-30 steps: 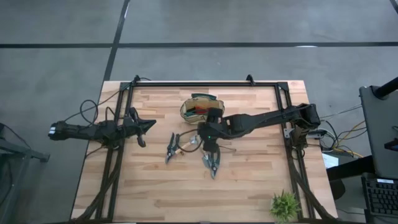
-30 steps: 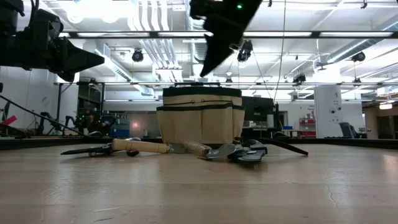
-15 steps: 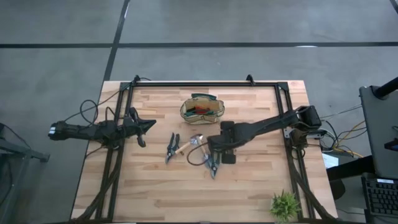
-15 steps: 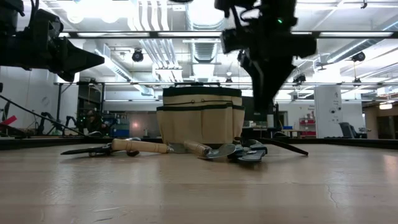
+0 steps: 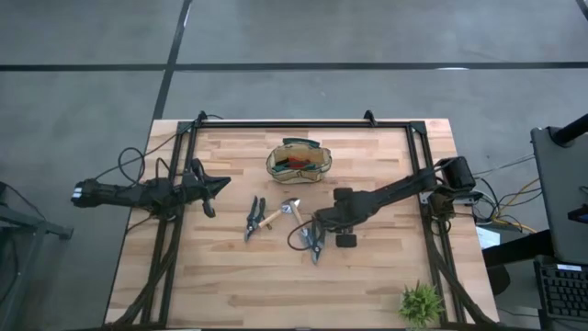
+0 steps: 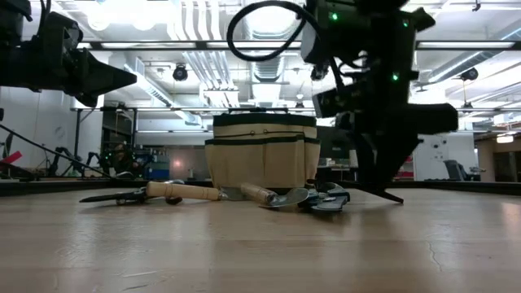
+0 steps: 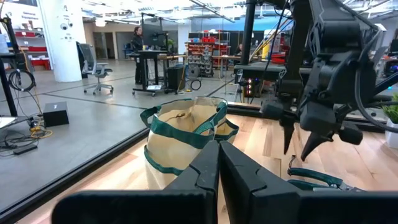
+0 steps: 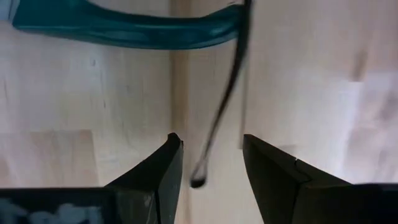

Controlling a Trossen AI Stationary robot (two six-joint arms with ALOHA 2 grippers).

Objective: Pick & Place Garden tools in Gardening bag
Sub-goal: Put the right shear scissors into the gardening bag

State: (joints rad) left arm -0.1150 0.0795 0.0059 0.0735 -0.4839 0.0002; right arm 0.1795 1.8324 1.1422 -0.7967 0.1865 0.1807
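My right tool (image 5: 322,226), fingers parted and empty, is low over the shears (image 5: 312,241) lying mid-desk, in front of the bag (image 5: 299,162). Rigid metal, slick handles, I judge; I'd pinch across both handles. Left tool (image 5: 209,189) idles, pinched closed.

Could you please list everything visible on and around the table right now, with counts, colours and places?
gardening bag: one, tan with dark green trim, far middle of the table, a red item inside.
pruning shears: two, dark-handled; one left of centre, one near centre.
trowels: two seen, wooden handles, silver blades, between the shears.
plant: one, green, near right corner.
table: one, light wood.
left gripper: one, dark, jaws shut, raised at the table's left side.
right gripper: one, dark, jaws open, down over the centre shears.
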